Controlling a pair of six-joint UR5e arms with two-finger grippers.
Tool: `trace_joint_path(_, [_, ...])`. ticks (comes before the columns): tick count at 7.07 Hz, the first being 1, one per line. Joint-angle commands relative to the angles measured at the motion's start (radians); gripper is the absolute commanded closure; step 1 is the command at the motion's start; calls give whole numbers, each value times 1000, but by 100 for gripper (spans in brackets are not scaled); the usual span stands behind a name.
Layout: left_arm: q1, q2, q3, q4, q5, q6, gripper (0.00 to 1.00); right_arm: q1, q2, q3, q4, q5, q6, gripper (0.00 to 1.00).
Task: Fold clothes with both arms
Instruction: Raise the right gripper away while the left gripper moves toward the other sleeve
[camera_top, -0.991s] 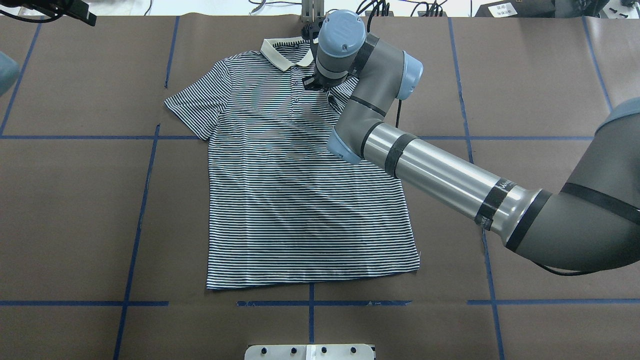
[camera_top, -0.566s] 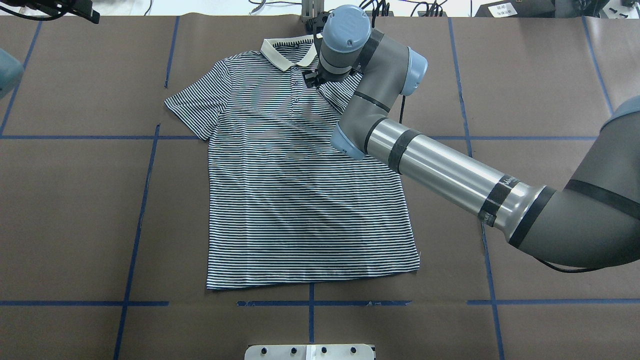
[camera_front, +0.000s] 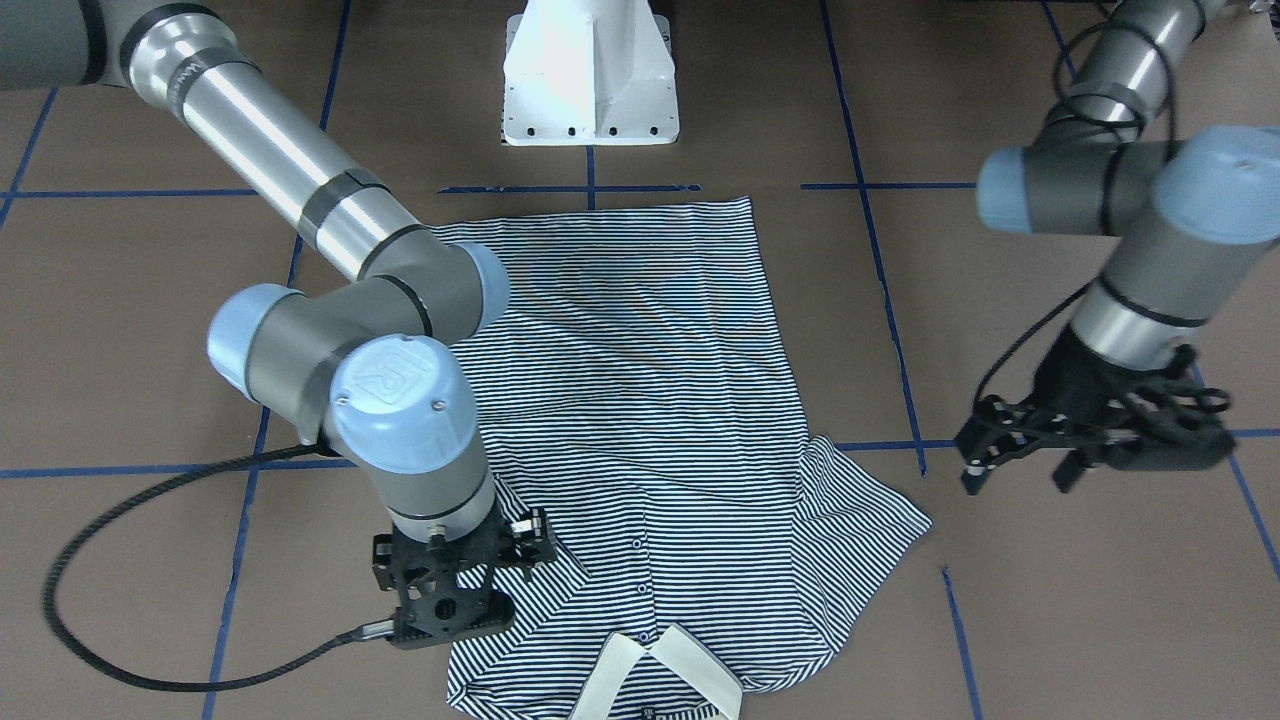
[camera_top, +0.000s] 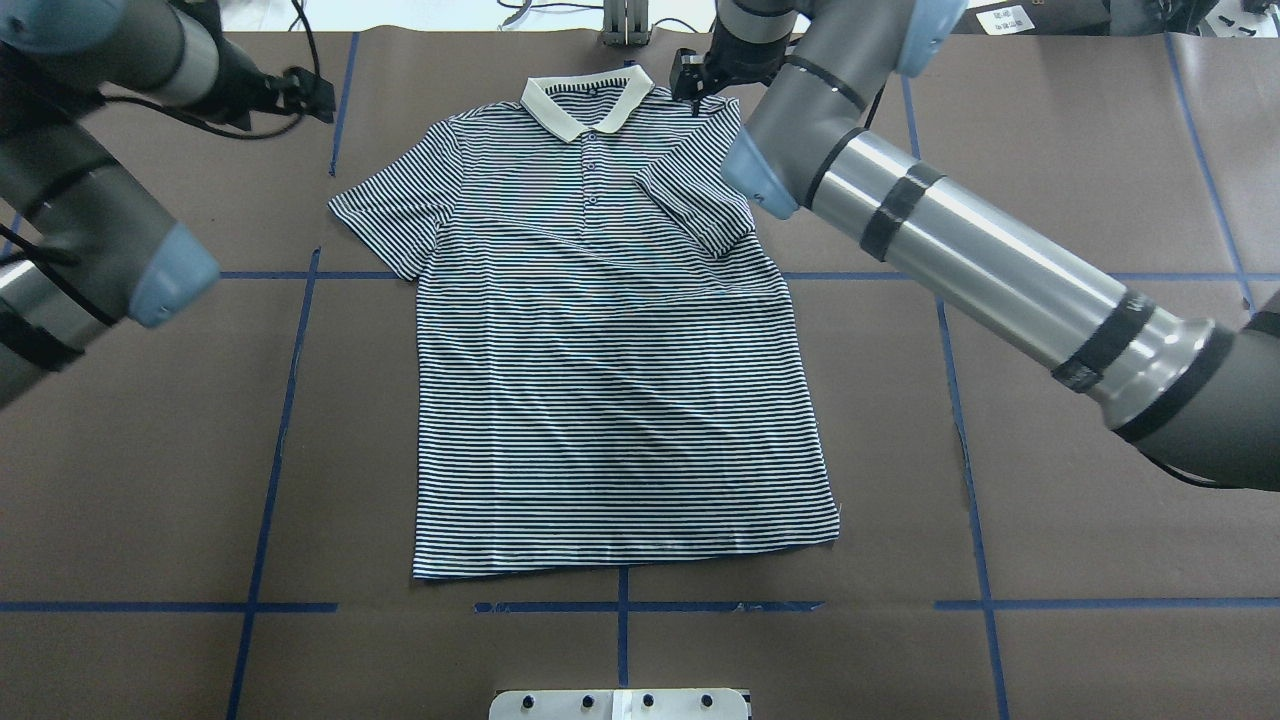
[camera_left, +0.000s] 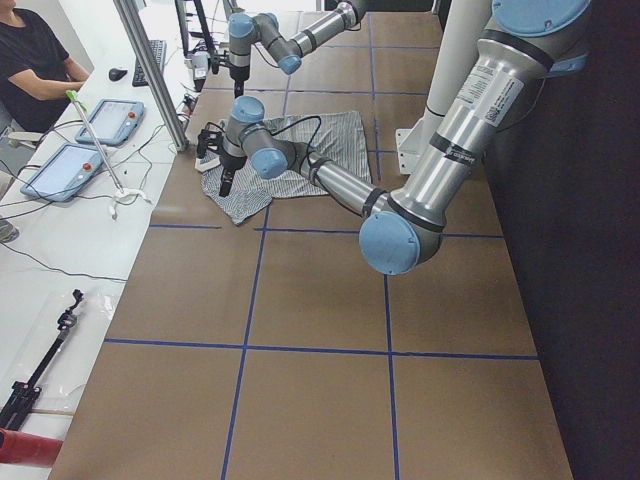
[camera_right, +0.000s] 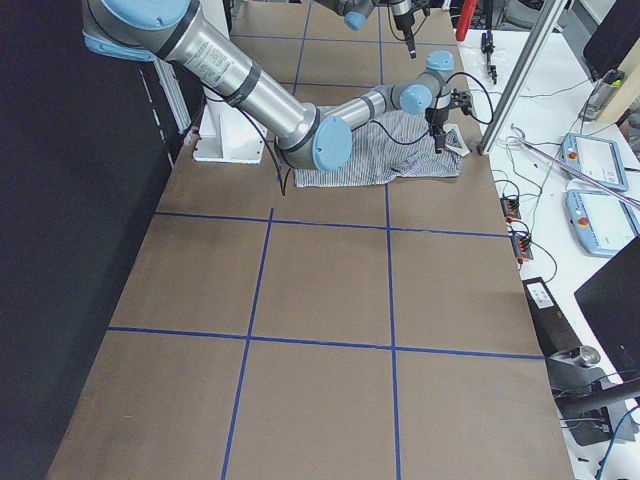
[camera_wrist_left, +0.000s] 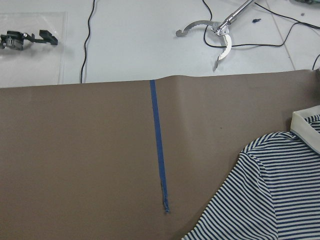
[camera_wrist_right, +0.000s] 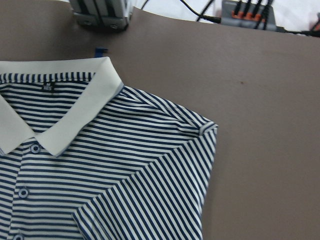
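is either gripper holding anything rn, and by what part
Nothing looks held. The left gripper hangs open over bare table, clear of the polo shirt. The right gripper is by the shirt's shoulder, but the cloth lies flat there.

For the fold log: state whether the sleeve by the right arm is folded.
Folded: sleeve lies turned in over the shirt's chest.

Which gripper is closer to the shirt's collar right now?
Right. The right gripper is at the polo shirt's shoulder edge, just beside the collar. The left gripper is off the shirt, out past the spread sleeve.
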Motion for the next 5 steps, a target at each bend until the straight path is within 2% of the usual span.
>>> trace_joint_path(1, [128,1,126,-123,202,-119,0,85,-164,184,-59,183,5,0])
trace_joint_path(2, [128,0,235,-257,204,-119,0,90,-223,241,-54,186,4,0])
trace_joint_path(3, [128,4,246,-278,202,-111,2,92,-254,274,-50,188,4,0])
trace_joint_path(5, [128,7,268,-284,204,-111,2,87,-261,282,-45,185,18,0])
